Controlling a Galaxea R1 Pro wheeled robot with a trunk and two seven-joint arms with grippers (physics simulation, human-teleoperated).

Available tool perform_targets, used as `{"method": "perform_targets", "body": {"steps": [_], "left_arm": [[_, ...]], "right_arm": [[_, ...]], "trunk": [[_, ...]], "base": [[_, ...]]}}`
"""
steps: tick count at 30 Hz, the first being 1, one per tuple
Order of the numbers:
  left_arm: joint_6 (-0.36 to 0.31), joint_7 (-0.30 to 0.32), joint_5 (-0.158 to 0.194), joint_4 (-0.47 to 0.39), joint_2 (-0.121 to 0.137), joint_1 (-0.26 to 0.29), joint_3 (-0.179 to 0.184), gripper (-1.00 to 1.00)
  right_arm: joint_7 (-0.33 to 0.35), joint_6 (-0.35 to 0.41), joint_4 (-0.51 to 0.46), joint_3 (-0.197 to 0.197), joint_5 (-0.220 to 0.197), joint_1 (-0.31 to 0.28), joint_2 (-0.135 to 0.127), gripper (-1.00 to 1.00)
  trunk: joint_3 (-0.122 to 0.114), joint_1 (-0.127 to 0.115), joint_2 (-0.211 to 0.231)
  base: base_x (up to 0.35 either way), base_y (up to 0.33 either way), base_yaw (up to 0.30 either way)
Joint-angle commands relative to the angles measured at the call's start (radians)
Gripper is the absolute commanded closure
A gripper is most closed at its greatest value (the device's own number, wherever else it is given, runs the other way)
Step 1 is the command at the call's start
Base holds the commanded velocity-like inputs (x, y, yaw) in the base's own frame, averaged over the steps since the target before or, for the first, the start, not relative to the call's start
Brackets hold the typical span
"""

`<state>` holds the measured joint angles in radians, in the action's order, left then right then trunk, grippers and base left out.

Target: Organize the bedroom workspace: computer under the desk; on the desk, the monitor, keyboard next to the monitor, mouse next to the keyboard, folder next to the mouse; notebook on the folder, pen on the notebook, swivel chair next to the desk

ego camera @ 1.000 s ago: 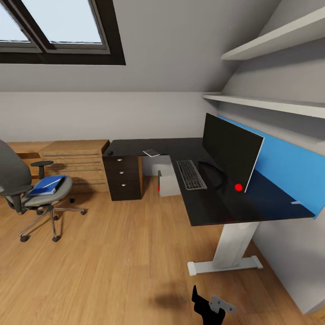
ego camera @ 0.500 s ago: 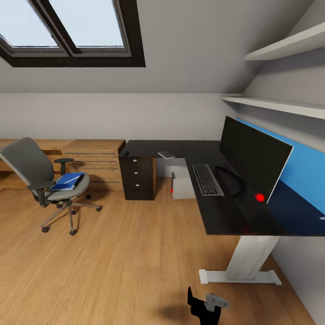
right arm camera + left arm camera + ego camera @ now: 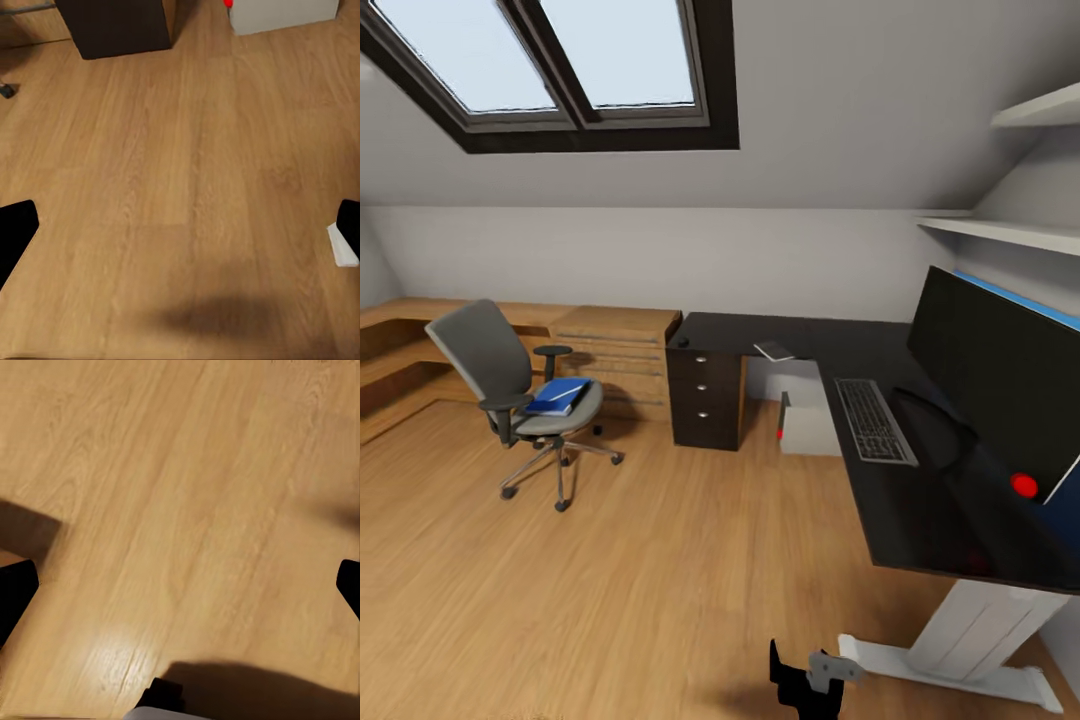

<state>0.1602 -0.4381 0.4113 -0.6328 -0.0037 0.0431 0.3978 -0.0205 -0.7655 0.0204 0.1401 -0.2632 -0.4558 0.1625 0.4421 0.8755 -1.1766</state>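
The black desk (image 3: 800, 335) runs along the right wall, its drawer unit (image 3: 707, 398) at the far end. On it stand the monitor (image 3: 1000, 380) and the keyboard (image 3: 873, 420). The light grey notebook (image 3: 774, 351) and the small black mouse (image 3: 682, 343) lie on its back wing. The computer (image 3: 810, 425) sits on the floor under the desk. Left of the desk, apart from it, stands the swivel chair (image 3: 510, 395) with the blue folder (image 3: 558, 393) on its seat. I cannot make out the pen. My left gripper (image 3: 180, 592) and right gripper (image 3: 180, 232) hang open over bare floor.
A light-wood drawer chest (image 3: 615, 350) and low bench line the back wall under the skylight (image 3: 560, 70). White shelves (image 3: 1000, 232) and a blue panel (image 3: 1020, 300) are on the right wall. The desk's white foot (image 3: 950, 665) lies close by. The drawer unit (image 3: 116, 26) and computer (image 3: 281, 15) are ahead.
The whole head view has shifted, so the camera has turned left: desk and chair sit further right in the picture. None of the things has moved.
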Motion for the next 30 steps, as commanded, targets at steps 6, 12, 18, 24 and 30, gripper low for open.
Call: {"method": "perform_targets", "body": {"steps": [6,12,18,24,30], "left_arm": [[0.008,-0.006,0.010,0.001,0.001,0.001,0.007,-1.00],[0.009,-0.005,0.009,0.001,0.001,0.001,0.007,-1.00],[0.009,-0.005,0.009,0.001,0.001,0.001,0.008,-1.00],[0.009,-0.005,0.009,0.000,0.001,0.001,0.008,-1.00],[0.009,-0.006,0.008,0.000,0.001,0.001,0.009,-1.00]], "right_arm": [[-0.005,-0.005,0.002,0.009,-0.001,-0.001,0.000,-1.00],[-0.006,-0.008,0.001,0.009,-0.002,0.000,-0.004,-1.00],[-0.006,-0.010,0.001,0.009,-0.002,-0.001,-0.006,-1.00],[-0.006,-0.012,0.001,0.009,-0.002,0.000,-0.006,-1.00],[-0.006,-0.012,0.001,0.009,-0.002,0.000,-0.006,-1.00]], "trunk": [[0.001,0.000,-0.001],[0.001,0.000,-0.001],[-0.001,0.000,-0.001],[-0.010,0.000,-0.001],[-0.019,0.000,-0.001]], "base": [[0.048,0.007,0.280],[0.269,0.084,0.269],[0.316,0.029,0.064],[0.320,0.003,0.006],[0.321,0.000,0.000]]}}
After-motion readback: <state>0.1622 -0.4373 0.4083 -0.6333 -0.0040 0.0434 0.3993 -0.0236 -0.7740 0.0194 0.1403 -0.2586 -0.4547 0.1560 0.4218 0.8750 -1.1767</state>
